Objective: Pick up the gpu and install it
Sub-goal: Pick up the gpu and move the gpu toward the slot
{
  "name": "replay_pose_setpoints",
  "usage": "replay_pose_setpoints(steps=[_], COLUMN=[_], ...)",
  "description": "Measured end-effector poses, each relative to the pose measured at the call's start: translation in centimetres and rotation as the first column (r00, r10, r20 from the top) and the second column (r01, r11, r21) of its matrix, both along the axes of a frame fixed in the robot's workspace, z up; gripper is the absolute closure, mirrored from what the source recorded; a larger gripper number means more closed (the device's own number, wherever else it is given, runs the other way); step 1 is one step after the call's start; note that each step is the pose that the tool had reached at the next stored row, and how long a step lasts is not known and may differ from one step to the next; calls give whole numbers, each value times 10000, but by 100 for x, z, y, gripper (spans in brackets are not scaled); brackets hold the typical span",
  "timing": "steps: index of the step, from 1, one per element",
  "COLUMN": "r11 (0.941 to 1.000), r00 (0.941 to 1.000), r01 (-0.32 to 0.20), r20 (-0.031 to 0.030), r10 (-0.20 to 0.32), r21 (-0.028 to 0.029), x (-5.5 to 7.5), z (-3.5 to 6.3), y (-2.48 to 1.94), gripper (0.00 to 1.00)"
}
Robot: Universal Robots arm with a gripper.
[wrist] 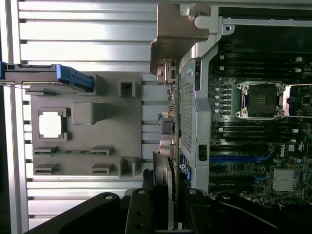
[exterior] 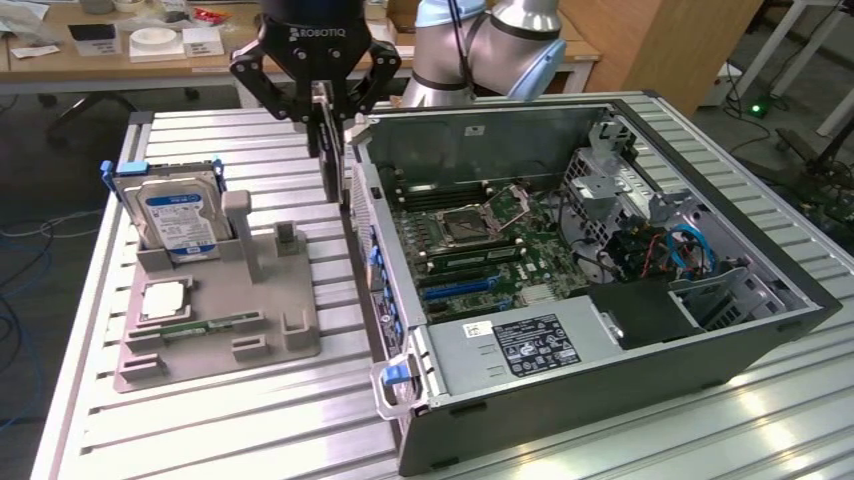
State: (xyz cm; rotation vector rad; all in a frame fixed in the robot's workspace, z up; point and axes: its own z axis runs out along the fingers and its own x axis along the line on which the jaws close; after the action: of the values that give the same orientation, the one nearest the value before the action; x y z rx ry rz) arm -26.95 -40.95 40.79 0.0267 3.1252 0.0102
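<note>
Holds the gpu (exterior: 330,165) (wrist: 163,178) with the hand (exterior: 328,110) (wrist: 165,200) clamped on its upper edge, one finger against each flat face. Hangs edge-on to the exterior view, long axis level, running front to back along the case wall. Carries its pale bracket (wrist: 175,36) at the end away from the fingers. Sits just outside the computer case (exterior: 587,400) (wrist: 187,97), close beside the perforated outer wall near the case's far corner, flat faces parallel to that wall, clear of the motherboard (exterior: 487,250) (wrist: 253,146) inside the case. Stands between the case and the grey holder block (exterior: 267,300) (wrist: 97,141), with the hard drive (exterior: 180,220) upright in that block, farther from the case.
</note>
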Motion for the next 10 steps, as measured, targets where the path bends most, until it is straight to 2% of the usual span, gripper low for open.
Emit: replay_pose_setpoints(steps=[10], r11=[10000], r00=[10000], r01=[0], r20=[0], r10=[0], r21=[0], x=[110], z=[-1], y=[0], gripper=[72])
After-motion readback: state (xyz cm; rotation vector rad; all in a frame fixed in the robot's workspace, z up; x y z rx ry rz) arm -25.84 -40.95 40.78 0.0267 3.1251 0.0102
